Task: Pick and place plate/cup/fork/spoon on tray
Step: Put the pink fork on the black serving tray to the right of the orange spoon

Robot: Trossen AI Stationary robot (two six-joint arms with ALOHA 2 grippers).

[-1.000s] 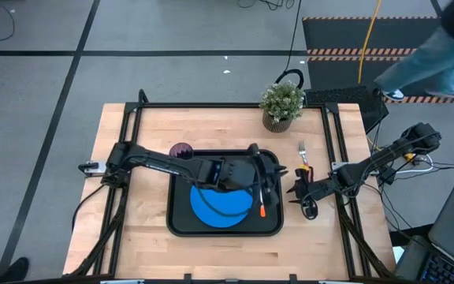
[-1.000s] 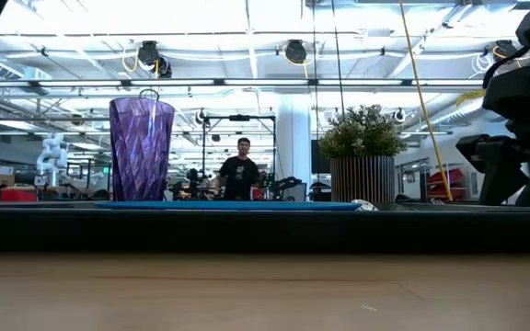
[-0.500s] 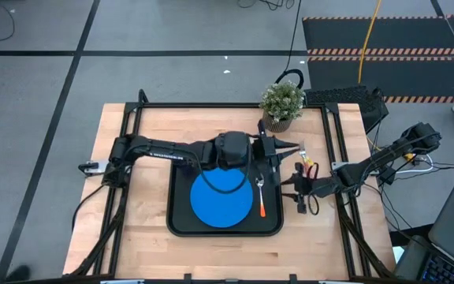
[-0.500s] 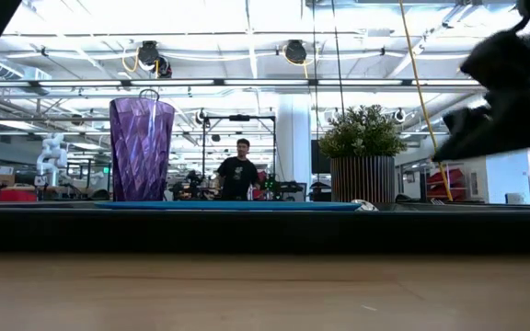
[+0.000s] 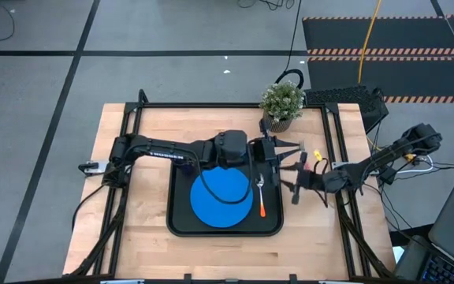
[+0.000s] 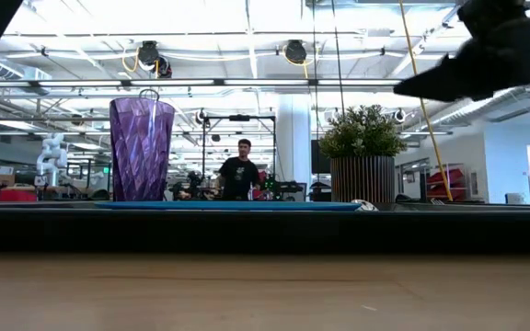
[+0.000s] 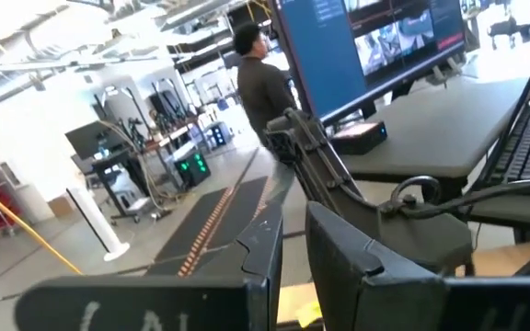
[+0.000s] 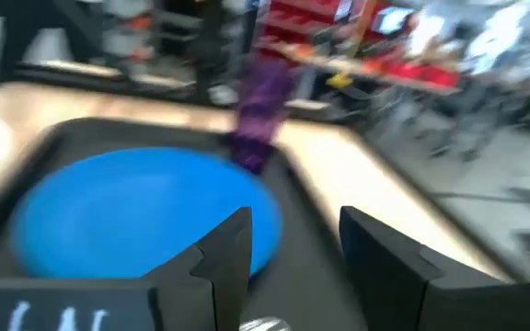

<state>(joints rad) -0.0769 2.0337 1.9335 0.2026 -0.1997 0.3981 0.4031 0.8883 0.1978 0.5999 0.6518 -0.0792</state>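
Observation:
The blue plate [image 5: 221, 197] lies in the black tray [image 5: 181, 229]. The orange-handled spoon [image 5: 262, 199] lies in the tray to the plate's right. The purple cup [image 6: 141, 147] stands in the tray at its far left, hidden under my left arm in the high view. My left gripper [image 5: 288, 150] is open and empty just past the tray's far right corner. My right gripper [image 5: 296, 178] is open and empty right of the tray, fingers toward it. A bit of red [image 5: 321, 167] by my right arm may be the fork's handle.
A potted green plant [image 5: 281, 104] stands at the table's far edge, just beyond my left gripper. Bare wood lies left of the tray and along the near edge. A person stands far off in the room behind the table.
My left gripper has risen off the spoon and gone toward the table's far right, past the tray's corner; the spoon stays lying in the tray. My right gripper has moved toward the far edge and risen, turning its fingers toward the tray.

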